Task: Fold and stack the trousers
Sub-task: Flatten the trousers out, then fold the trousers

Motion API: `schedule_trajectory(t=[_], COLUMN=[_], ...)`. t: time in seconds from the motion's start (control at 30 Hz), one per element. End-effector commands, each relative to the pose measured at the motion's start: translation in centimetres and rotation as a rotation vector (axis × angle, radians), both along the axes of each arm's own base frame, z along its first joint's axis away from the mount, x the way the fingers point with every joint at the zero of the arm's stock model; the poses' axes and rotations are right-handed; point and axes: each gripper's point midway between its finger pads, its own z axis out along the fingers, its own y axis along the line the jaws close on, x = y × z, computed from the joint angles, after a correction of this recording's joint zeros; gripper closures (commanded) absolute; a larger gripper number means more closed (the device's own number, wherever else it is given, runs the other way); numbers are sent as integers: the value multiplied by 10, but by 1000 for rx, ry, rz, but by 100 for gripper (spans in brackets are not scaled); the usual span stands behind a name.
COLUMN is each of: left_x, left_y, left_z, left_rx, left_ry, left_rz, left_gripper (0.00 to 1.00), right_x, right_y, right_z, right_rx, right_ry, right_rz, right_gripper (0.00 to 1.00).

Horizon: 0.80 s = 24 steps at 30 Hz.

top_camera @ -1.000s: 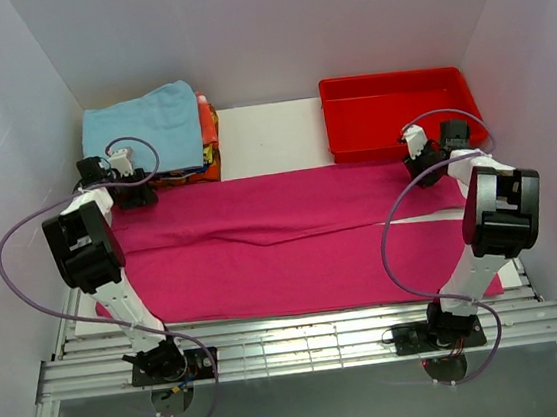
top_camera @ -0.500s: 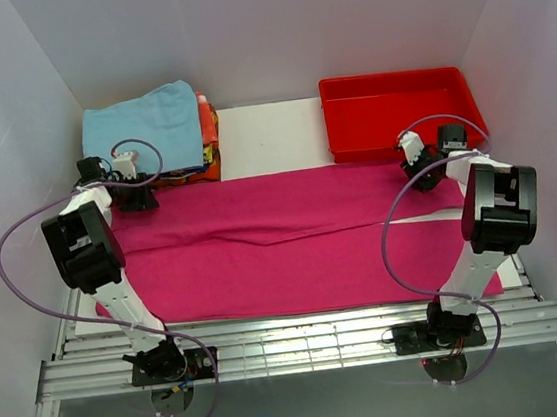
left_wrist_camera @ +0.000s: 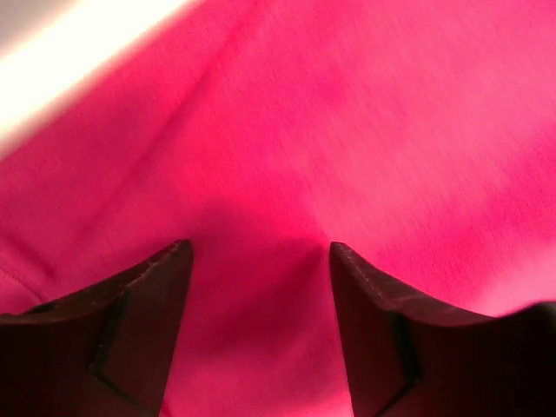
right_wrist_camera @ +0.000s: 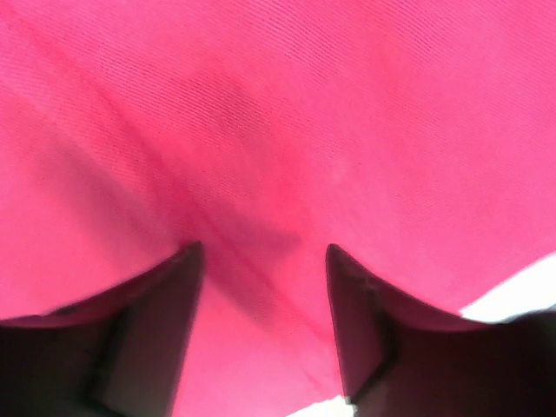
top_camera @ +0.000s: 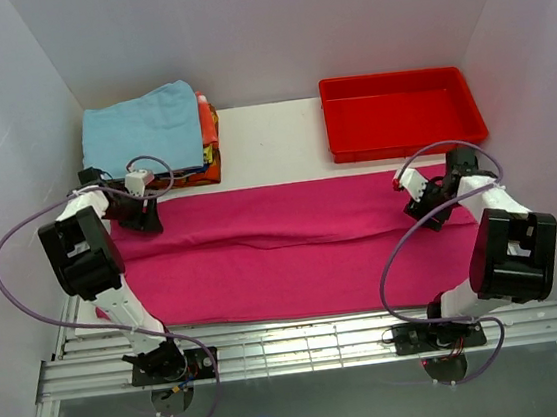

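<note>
Trousers [top_camera: 284,253] spread flat, outside red tray [top_camera: 399,114].

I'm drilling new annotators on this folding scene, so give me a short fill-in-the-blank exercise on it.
The tray is coloured ___. The light blue cloth tops a stack at the far ___. The right gripper is over the trousers' ___ end.
Missing: red; left; right.
</note>
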Motion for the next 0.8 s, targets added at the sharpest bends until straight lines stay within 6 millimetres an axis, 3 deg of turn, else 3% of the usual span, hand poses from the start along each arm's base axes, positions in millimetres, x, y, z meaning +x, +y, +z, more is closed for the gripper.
schedule_trajectory(t=[0.0,0.03,0.1,0.17,0.2,0.23,0.3,0.33,0.37,0.57,0.67,0.77], left_x=[-10,-6,9,18,27,30,42,45,47,48,44,44], left_y=[3,7,18,26,28,29,36,38,41,52,55,63], left_z=[66,76,104,112,116,116,115,110,107,85,77,64], left_rx=[-40,-45,-53,-52,-58,-62,-55,-69,-72,-92,-106,-83], left_ry=[-88,-120,-211,-240,-255,-259,-277,-260,-255,-195,-176,-154], left_rz=[-93,-99,-111,-102,-103,-98,-66,-25,1,103,141,170], left_gripper=[24,22,15,13,13,14,19,20,21,21,21,21], right_x=[23,31,46,73,80,97,110,114,119,114,99,75], right_y=[-8,-14,-28,-41,-43,-47,-46,-45,-44,-65,-88,-95], right_z=[67,71,80,90,77,90,88,75,75,33,17,-6], right_rx=[43,50,45,60,87,103,151,180,211,195,122,62], right_ry=[-103,-108,-120,-131,-85,-112,-102,-66,-55,59,67,125], right_rz=[95,80,50,14,-8,-44,-82,-105,-149,-394,-494,-524], right_gripper=[23,14,14,9,14,17,27,36,37,29,23,24])
